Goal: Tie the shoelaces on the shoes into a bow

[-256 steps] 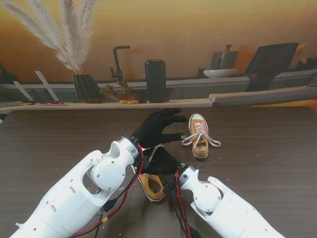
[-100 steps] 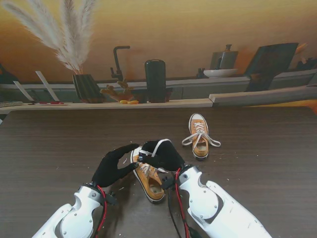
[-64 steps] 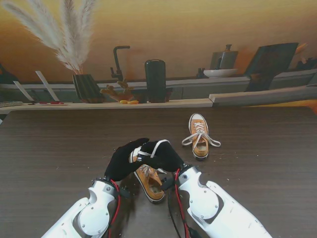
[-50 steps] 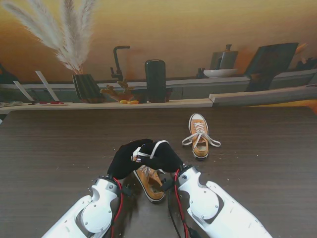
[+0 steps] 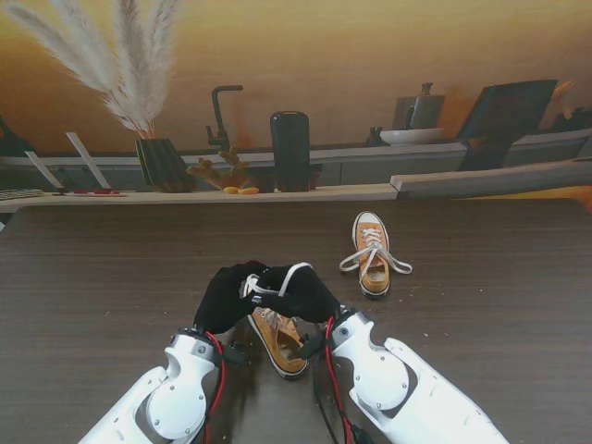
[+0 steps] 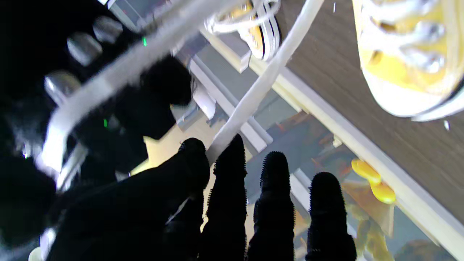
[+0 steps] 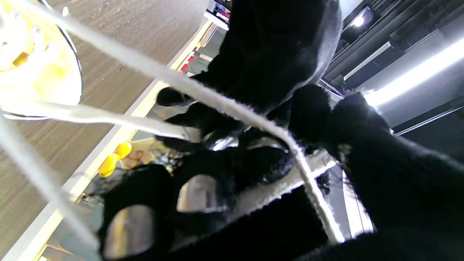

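Left hand: black-gloved, thumb and forefinger closing around white flat shoelace.
Right hand: fingers curled around lace above yellow canvas sneaker.

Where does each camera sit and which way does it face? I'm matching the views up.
Stand view: above the shoulders, looking down at the table; both forearms, left robot hand and right robot hand show.
Left wrist: along its fingers closing around a shoelace.
Right wrist: along its fingers toward the other hand.
All share the near shoe.

Left hand and right hand, black-gloved, meet fingertip to fingertip, the left closing, the right pinching something.
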